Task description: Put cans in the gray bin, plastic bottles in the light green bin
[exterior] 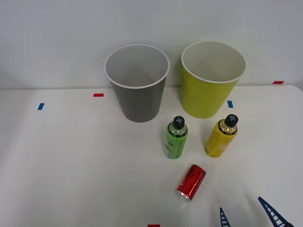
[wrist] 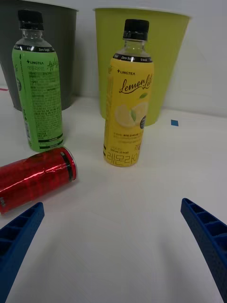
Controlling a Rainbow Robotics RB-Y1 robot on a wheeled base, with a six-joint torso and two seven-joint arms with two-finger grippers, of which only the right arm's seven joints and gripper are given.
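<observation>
A red can (exterior: 191, 182) (wrist: 35, 177) lies on its side on the white table, near the front. Behind it stand two black-capped plastic bottles, a green one (exterior: 176, 138) (wrist: 40, 94) and a yellow one (exterior: 221, 137) (wrist: 127, 113) to its right. Further back, the gray bin (exterior: 139, 101) (wrist: 66, 57) stands left of the light green bin (exterior: 203, 97) (wrist: 165, 47); both are upright and nothing shows inside them. My right gripper (exterior: 248, 216) (wrist: 113, 246) hovers open at the table's front right, just right of the can, holding nothing and facing the yellow bottle.
Small blue (exterior: 40, 106) and red (exterior: 98, 95) tape marks dot the table (exterior: 71, 165). A white wall rises right behind the bins. The table's right edge runs well to the right of the yellow bottle.
</observation>
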